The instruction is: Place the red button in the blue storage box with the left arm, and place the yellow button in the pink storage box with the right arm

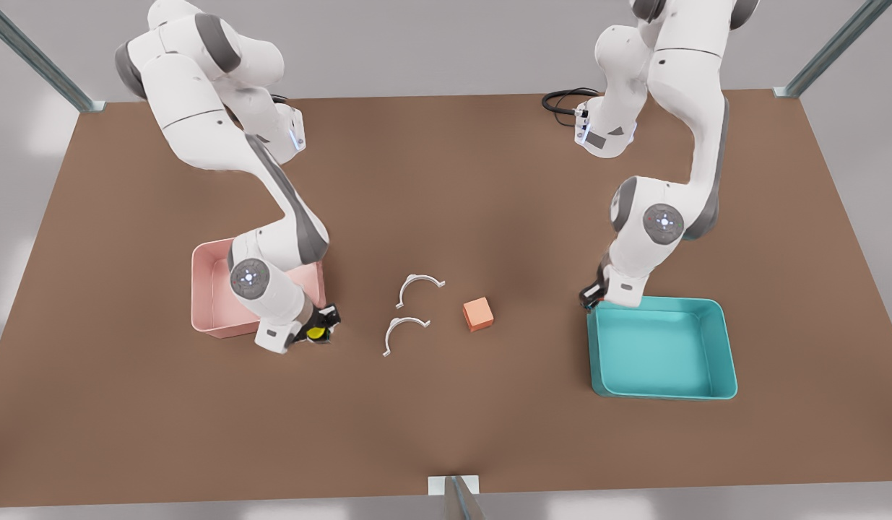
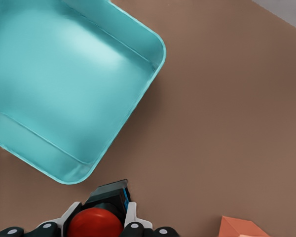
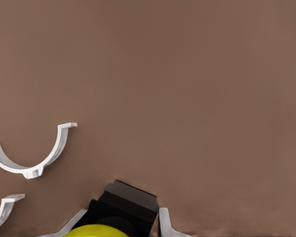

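1. My left tool [image 1: 592, 297] is clamped on the red button [image 2: 94, 223] and hangs just outside the near corner of the blue storage box [image 1: 662, 350]. I judge it should carry on over the rim before the fingers part.
2. My right tool [image 1: 323, 326] grips the yellow button [image 1: 315, 333], just beside the pink storage box [image 1: 209, 289] and not yet above it.
3. I would lift clear of that pink wall, then cross inward.
4. The orange cube [image 1: 478, 314] and the two white clips [image 1: 409, 312] lie on the tabletop [image 1: 446, 188] between the boxes, off both paths.
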You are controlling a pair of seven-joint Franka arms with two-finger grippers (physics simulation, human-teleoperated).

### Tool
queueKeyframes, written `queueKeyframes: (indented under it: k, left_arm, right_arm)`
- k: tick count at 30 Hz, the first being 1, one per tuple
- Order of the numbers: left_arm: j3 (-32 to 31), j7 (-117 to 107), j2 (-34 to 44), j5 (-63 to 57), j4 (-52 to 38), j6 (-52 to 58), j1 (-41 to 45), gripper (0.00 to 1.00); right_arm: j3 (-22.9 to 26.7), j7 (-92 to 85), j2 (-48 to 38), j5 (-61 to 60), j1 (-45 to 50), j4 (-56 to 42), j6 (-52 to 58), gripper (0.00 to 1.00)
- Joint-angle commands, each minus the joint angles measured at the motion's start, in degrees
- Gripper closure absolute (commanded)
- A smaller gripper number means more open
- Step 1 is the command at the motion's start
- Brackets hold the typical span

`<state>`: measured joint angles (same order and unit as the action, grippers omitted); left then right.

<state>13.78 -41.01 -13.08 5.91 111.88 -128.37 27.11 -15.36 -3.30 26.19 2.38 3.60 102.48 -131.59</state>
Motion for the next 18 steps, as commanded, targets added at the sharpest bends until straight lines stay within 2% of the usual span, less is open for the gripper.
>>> queueKeyframes:
  k: [1, 3, 6, 9, 10, 11, 13, 14, 15, 17, 18]
  left_arm:
    - [3.8, 18.6, 0.9, 0.3, -1.6, 12.6, 0.0, 0.49]
    - [6.1, 27.8, -1.9, 1.0, -4.6, 12.5, -3.2, 0.49]
    - [6.1, 34.4, -11.3, 4.2, -14.0, 12.8, -7.3, 0.49]
    - [6.0, 33.8, -19.7, 7.7, -22.1, 12.7, -9.4, 0.46]
    - [6.0, 32.8, -21.6, 8.0, -24.8, 12.7, -9.9, 0.36]
    - [6.0, 30.2, -22.3, 7.9, -25.6, 12.4, -9.8, 0.0]
    - [5.9, 30.1, -22.2, 7.7, -25.6, 12.5, -9.4, 0.0]
    - [5.9, 30.1, -21.7, 7.7, -25.6, 12.9, -8.9, 0.0]
    - [5.9, 30.6, -20.8, 7.5, -25.6, 14.1, -8.8, 0.0]
    - [5.9, 40.0, -12.7, 7.4, -25.6, 19.2, -6.8, 0.0]
    - [5.6, 42.2, -6.6, 1.2, -26.0, 23.6, -5.6, 0.0]
  right_arm:
    - [-0.3, -2.0, -4.3, 0.2, -2.4, 6.1, -0.9, 0.42]
    - [-3.7, -3.1, -7.2, 0.2, -7.8, 11.5, -2.7, 0.42]
    - [-10.3, -6.4, -14.8, 0.2, -18.3, 22.2, -4.6, 0.42]
    - [-10.8, -7.0, -19.9, 0.1, -19.5, 28.7, -5.9, 0.42]
    - [-10.8, -7.1, -20.6, 0.1, -19.6, 30.1, -5.9, 0.41]
    - [-10.8, -7.0, -20.5, 0.1, -19.6, 31.3, -7.2, 0.38]
    - [-10.8, -7.0, -18.4, 0.0, -19.7, 31.5, -8.1, 0.14]
    - [-10.7, -6.9, -17.2, 0.0, -19.7, 31.2, -9.1, 0.06]
    - [-10.7, -6.9, -16.5, 0.0, -19.7, 31.1, -9.7, 0.03]
    - [-10.7, -6.5, -15.5, 0.0, -19.6, 27.3, -8.6, 0.0]
    - [-10.7, -6.5, -15.2, 0.0, -19.5, 18.2, -0.1, 0.0]
